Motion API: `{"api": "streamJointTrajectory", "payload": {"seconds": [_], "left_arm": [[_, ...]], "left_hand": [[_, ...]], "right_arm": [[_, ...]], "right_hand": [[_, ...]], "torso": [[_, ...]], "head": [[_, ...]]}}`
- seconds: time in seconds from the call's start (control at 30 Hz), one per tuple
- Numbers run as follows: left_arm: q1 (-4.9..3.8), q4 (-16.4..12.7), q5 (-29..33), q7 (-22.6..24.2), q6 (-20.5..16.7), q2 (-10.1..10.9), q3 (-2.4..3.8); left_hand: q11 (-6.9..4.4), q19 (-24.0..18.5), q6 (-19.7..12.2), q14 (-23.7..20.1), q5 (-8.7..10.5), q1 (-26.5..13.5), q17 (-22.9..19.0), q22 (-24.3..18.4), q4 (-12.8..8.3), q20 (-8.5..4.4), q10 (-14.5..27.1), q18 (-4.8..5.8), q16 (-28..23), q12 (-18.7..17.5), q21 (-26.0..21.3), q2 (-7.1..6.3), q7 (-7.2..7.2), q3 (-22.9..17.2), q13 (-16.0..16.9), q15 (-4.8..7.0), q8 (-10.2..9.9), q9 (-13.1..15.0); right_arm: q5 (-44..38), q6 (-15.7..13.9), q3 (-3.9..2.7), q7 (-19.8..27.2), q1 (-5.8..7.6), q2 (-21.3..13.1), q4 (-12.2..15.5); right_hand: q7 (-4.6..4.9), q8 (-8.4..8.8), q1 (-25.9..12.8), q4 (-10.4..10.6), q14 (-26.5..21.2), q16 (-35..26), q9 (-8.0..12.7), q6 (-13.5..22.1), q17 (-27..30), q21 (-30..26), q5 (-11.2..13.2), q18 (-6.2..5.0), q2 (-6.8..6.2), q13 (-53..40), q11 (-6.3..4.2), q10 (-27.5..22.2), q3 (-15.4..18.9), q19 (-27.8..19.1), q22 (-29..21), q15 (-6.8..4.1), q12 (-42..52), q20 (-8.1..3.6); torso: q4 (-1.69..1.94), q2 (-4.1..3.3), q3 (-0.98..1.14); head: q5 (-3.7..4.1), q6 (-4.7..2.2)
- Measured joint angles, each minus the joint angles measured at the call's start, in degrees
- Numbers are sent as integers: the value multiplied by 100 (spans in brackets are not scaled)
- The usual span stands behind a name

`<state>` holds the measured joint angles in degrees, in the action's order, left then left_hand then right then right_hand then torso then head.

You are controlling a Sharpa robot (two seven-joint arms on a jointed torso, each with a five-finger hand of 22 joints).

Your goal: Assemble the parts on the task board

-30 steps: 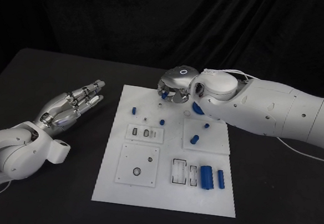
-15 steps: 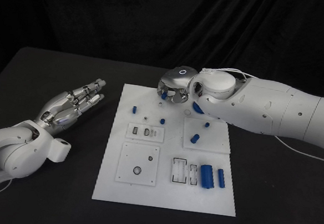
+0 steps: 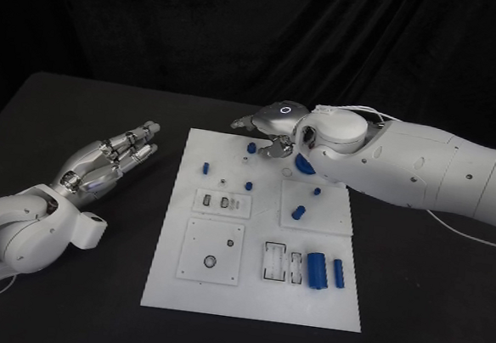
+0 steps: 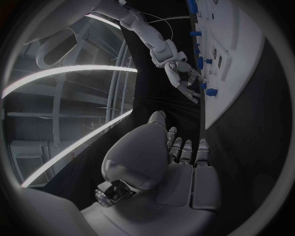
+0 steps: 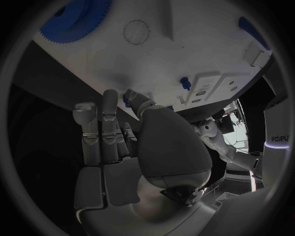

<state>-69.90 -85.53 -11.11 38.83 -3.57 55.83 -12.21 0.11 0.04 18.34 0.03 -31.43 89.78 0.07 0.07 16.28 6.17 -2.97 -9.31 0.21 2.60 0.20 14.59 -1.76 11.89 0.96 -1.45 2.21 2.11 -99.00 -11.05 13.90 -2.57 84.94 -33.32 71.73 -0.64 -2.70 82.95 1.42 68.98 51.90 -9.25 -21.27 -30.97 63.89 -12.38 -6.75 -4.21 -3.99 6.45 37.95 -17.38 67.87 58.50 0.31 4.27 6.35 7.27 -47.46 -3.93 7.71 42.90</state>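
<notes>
The white task board (image 3: 250, 296) lies mid-table. My right hand (image 3: 266, 131) hovers over its far edge with the fingers spread, holding nothing. A small blue peg (image 3: 251, 147) stands on the board just under that hand; in the right wrist view this peg (image 5: 127, 98) shows beside the thumb of my right hand (image 5: 135, 147). A blue gear (image 3: 304, 165) lies next to it, and the gear (image 5: 73, 19) shows again from the wrist. My left hand (image 3: 114, 158) is held open above the table left of the board, fingers straight (image 4: 184, 152).
More blue pegs (image 3: 206, 167) (image 3: 248, 185) (image 3: 297, 213) stand on the board. Two blue cylinders (image 3: 315, 270) (image 3: 337, 273) lie near a slotted block (image 3: 275, 262). Black table (image 3: 427, 315) surrounds the board.
My right hand's fingers have opened over the far edge of the board. The small blue peg they held now stands on the board. The left hand has not moved.
</notes>
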Motion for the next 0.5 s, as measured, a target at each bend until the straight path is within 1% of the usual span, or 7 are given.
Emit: {"api": "streamJointTrajectory", "payload": {"seconds": [0.1,0.17,0.23,0.3,0.37,0.43,0.5], "left_arm": [[0,-16,0,0,0,27,0],[0,-24,0,0,0,41,0],[0,-34,0,1,0,60,0],[0,-43,-1,2,-1,79,0],[0,-48,-1,2,-2,90,0],[0,-60,-1,2,-3,105,0],[0,-68,-1,2,-4,114,0]], "left_hand": [[0,0,0,0,0,0,1,0,-16,0,0,0,0,0,0,0,0,-16,0,0,0,5],[0,0,0,0,0,0,1,0,-16,0,0,0,0,0,0,0,0,-16,0,0,0,5],[0,0,0,0,0,0,1,1,-16,0,0,0,0,0,0,0,0,-16,0,0,0,5],[0,-13,0,0,-18,0,2,1,-16,14,0,0,0,0,0,0,0,-16,0,0,0,5],[0,-20,0,0,-23,0,2,1,-16,20,0,0,0,0,0,0,0,-16,0,0,0,5],[0,-20,0,0,-23,0,2,1,-16,20,0,0,0,0,0,0,0,-16,0,0,0,5],[0,-20,0,0,-23,0,2,1,-16,20,0,0,0,0,0,0,0,-16,0,0,0,5]], "right_arm": [[24,-113,-13,-7,80,-196,239],[35,-190,-18,-15,153,-346,416],[46,-274,-26,-29,247,-535,621],[61,-346,-30,-51,331,-750,842],[67,-390,-31,-70,378,-910,989],[73,-433,-31,-92,414,-1099,1127],[79,-459,-22,-121,434,-1281,1232]], "right_hand": [[63,0,48,-26,-10,0,17,-63,0,0,-7,1,48,-16,-1,2,26,0,6,-10,96,0],[135,-15,55,-43,-10,0,11,-174,0,0,-60,1,55,-47,-33,81,43,0,27,-10,208,0],[226,-81,75,-55,-9,0,-23,-427,-1,0,-69,1,75,-96,-39,243,55,0,79,-10,381,0],[329,-142,75,-32,-10,0,-76,-704,-6,0,-69,1,75,-154,-50,431,79,33,115,-9,568,-33],[378,-152,86,-32,14,0,-88,-859,-10,0,-73,1,86,-216,-61,652,79,45,151,-33,753,-45],[464,-197,90,-30,24,0,-112,-1106,-17,0,-109,2,90,-359,-77,1089,81,84,187,-43,1093,-44],[542,-286,90,27,47,-3,-199,-1558,-16,-8,-69,2,90,-750,-249,1748,138,111,196,-152,1797,-79]], "torso": [[0,0,0],[0,0,0],[-2,0,0],[-7,0,0],[-12,1,0],[-16,1,1],[-19,0,2]], "head": [[-5,-8],[-15,-8],[-26,2],[-40,15],[-46,24],[-49,32],[-49,35]]}}
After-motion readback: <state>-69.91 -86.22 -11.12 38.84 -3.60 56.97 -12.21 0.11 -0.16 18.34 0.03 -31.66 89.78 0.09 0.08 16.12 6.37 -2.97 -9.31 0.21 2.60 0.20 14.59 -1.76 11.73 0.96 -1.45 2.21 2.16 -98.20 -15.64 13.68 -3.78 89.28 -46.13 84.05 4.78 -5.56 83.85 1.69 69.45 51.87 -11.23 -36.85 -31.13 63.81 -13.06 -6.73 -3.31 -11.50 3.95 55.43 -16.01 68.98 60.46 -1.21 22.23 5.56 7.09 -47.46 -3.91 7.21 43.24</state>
